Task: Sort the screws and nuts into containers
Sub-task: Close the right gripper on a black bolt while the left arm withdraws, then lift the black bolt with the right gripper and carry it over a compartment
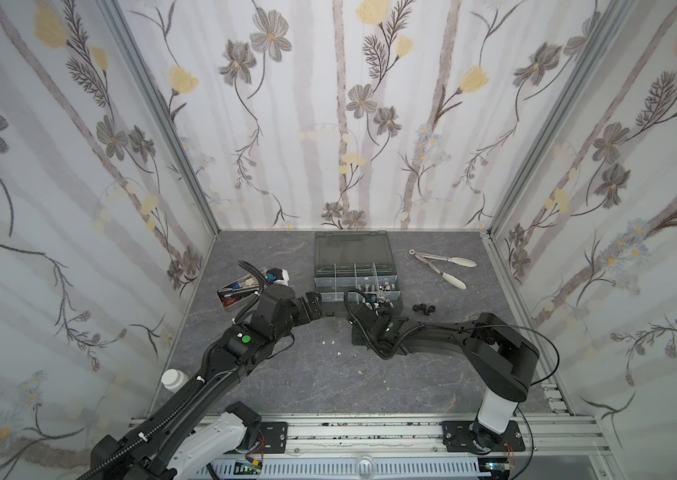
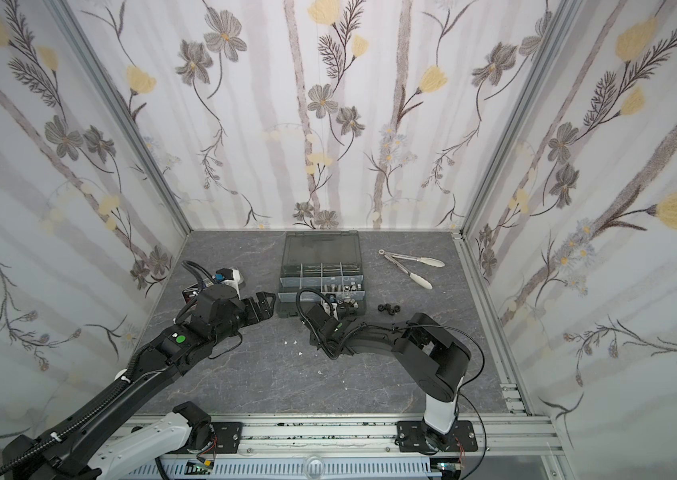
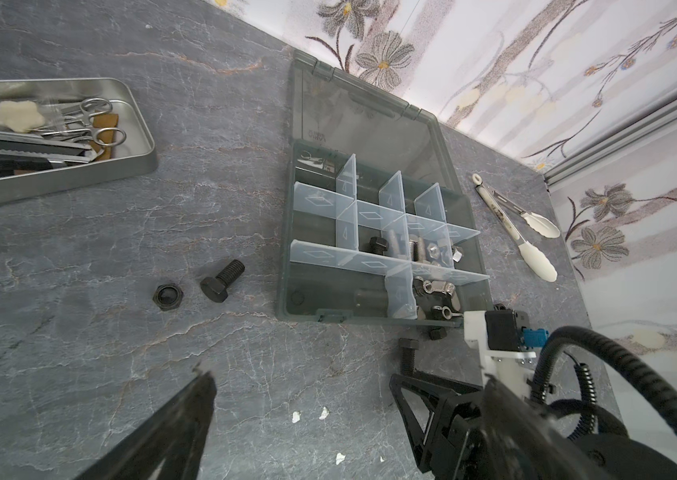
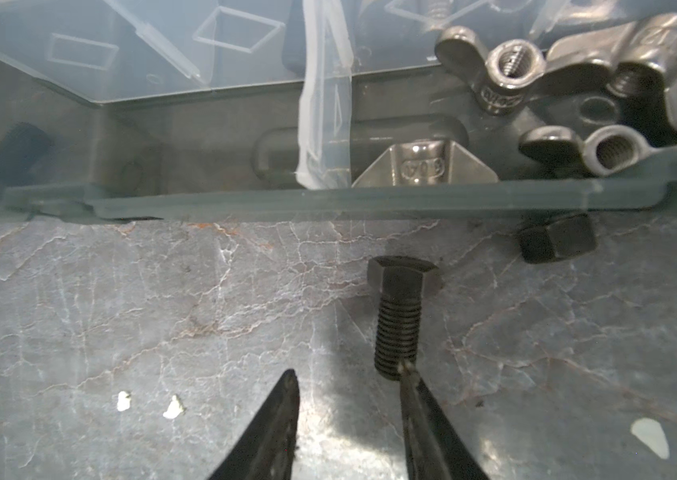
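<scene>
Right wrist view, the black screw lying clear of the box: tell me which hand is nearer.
Right. The right hand has one fingertip touching the black screw's thread end. The left hand hangs open farther left, by the box's front corner.

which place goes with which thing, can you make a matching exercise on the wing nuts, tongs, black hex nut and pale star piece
1 wing nuts
2 tongs
3 black hex nut
4 pale star-shaped piece

a in the metal tray
b on the table beside a black screw
c in an organizer box compartment
d on the table, white tips apart

Pairs: 1-c, 2-d, 3-b, 4-a
</scene>
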Available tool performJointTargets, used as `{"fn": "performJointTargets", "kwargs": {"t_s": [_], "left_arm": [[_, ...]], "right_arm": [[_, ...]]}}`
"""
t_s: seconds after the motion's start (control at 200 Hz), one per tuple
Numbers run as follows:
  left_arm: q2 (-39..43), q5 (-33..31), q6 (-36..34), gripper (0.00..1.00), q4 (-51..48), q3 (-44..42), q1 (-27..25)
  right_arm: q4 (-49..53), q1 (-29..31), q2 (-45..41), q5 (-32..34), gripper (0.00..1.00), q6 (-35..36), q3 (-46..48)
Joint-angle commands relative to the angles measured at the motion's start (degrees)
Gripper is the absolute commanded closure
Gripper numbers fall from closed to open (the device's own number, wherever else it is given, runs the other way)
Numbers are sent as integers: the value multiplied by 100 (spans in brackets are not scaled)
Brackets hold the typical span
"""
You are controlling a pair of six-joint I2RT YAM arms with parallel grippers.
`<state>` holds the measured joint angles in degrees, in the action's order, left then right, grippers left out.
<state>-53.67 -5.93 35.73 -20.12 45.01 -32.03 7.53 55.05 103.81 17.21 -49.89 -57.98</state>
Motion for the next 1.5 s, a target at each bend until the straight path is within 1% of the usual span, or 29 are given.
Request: {"fn": "performJointTargets", "kwargs": {"t_s": [0.0,0.3,0.375,0.445,0.64,0.839,1.129,1.389,1.499], "left_arm": [[106,-41,-109,0,-5,-37,27],[283,40,-143,0,-75,27,31],[290,40,-148,0,-114,51,39],[314,22,-138,0,-149,75,38],[426,-35,-79,0,-207,57,39],[516,-52,-31,0,-346,100,39],[782,-152,3,0,-600,94,39],[987,-171,18,0,-748,50,41],[1085,-129,56,0,-839,-35,48]], "right_arm": [[185,-3,179,223,58,-91,-134],[244,-91,491,318,59,-137,-245],[254,-91,505,340,63,-114,-266],[275,-82,487,353,71,-63,-291],[315,-75,401,360,84,27,-302],[381,-21,181,415,92,111,-293],[432,119,-121,450,94,181,-284],[753,286,-524,456,95,301,-456],[845,348,-734,348,96,413,-482]]}}
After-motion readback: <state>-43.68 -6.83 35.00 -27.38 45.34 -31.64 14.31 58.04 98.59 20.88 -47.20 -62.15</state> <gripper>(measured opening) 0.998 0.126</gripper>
